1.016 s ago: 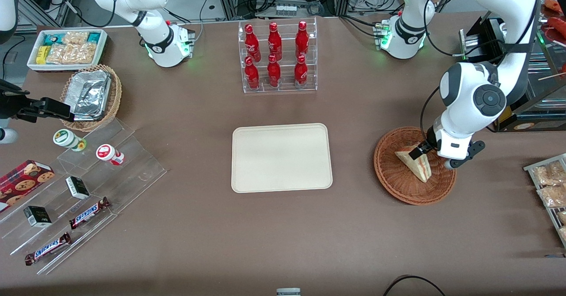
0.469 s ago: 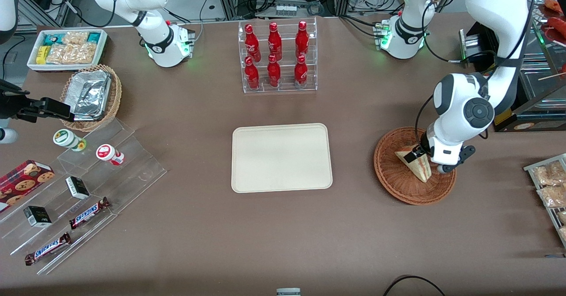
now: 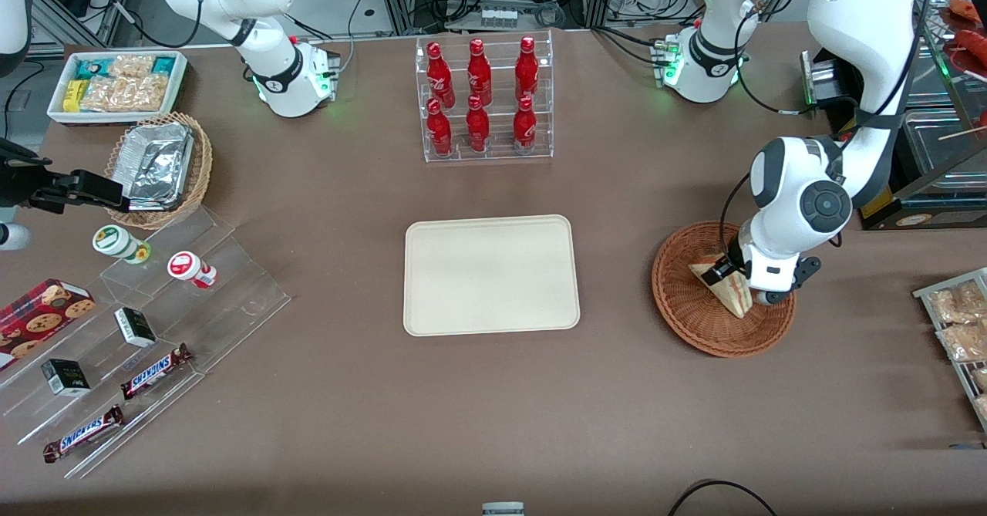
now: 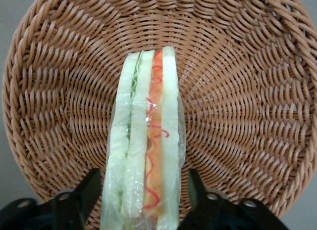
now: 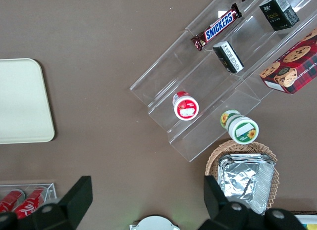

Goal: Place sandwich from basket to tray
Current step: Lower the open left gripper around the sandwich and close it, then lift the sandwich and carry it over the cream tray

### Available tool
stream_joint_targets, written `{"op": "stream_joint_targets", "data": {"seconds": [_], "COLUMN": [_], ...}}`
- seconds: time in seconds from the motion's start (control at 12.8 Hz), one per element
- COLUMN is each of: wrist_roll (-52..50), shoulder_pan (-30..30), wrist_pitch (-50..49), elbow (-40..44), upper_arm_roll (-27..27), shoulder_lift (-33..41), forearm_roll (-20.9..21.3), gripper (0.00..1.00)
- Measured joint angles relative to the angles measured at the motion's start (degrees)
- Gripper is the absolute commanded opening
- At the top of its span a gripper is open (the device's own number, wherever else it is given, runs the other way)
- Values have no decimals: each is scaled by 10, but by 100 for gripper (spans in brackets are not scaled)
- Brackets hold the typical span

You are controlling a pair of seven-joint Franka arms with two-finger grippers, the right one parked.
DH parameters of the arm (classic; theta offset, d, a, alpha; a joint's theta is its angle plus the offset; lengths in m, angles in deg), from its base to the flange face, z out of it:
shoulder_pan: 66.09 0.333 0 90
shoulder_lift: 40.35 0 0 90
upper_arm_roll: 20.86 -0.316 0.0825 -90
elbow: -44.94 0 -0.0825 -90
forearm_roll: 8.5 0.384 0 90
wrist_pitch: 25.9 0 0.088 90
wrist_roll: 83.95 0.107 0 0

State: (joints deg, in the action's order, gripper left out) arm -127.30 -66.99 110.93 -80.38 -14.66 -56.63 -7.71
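Left wrist view: black two-finger gripper straddles the clear-wrapped white-bread sandwich wedge, jaws spread just beside its faces, not yet pinching, wedge on edge in the reddish-brown wicker basket; grasp, lift and transfer to the empty cream rectangular tray remain.

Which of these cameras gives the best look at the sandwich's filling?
The left wrist view: the sandwich fills it edge-on between the gripper fingers, showing green and orange layers. The front view shows a small wedge in the basket. The right wrist view misses it.
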Motion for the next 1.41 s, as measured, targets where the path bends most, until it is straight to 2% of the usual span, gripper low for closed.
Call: {"op": "stream_joint_targets", "data": {"seconds": [0.31, 0.86, 1.09, 1.41], "wrist_roll": [0, 11, 29, 23], "shoulder_pan": [0, -34, -73, -165], "wrist_pitch": [-10, -192, -220, -220], "elbow": [3, 110, 138, 192], "upper_arm_roll": [0, 17, 27, 31], "shoulder_lift": [6, 33, 28, -19], "forearm_roll": [0, 0, 0, -1], "gripper": [0, 0, 0, 0]}}
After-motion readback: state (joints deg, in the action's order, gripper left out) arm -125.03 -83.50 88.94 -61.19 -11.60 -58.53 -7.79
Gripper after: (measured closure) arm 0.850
